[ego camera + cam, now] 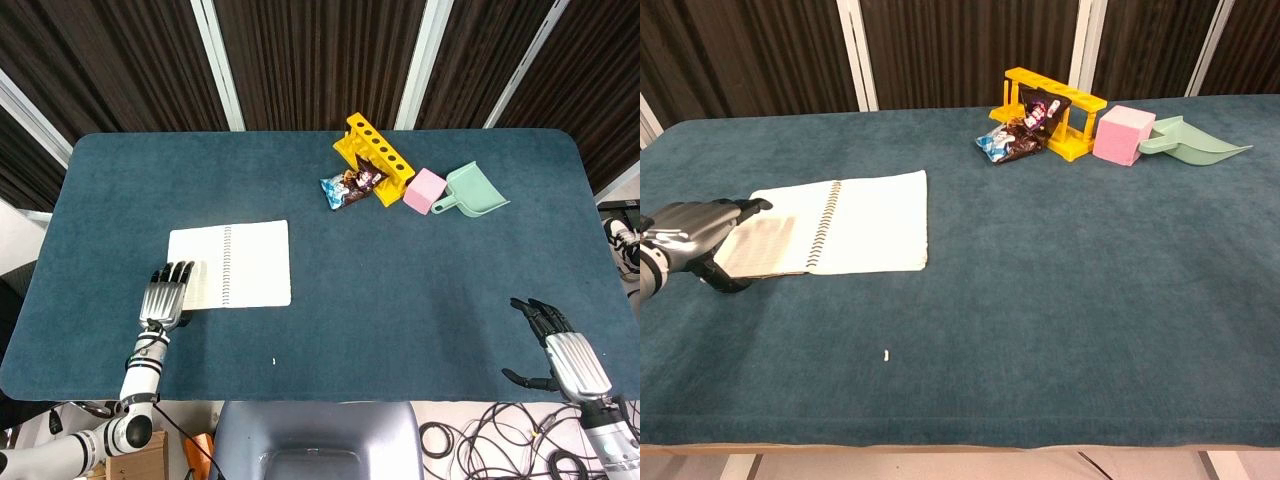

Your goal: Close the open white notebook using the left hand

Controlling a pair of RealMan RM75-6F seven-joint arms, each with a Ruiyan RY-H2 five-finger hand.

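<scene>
The white spiral notebook [240, 264] [855, 225] lies open and flat on the blue table, left of centre. My left hand [168, 294] [688, 238] is at its outer left edge. Its outstretched fingers [740, 208] rest on the left page, and the thumb [725, 283] sits low by the page's near-left corner. Nothing is clearly gripped. My right hand [560, 350] hovers at the table's near-right corner, fingers spread and holding nothing. The chest view does not show it.
At the back stand a yellow rack [378, 158] [1055, 110], a snack packet [350, 186] [1010, 142], a pink cube [423, 190] [1123, 134] and a green dustpan [472, 190] [1190, 142]. A small white scrap [274, 361] [886, 354] lies near the front edge.
</scene>
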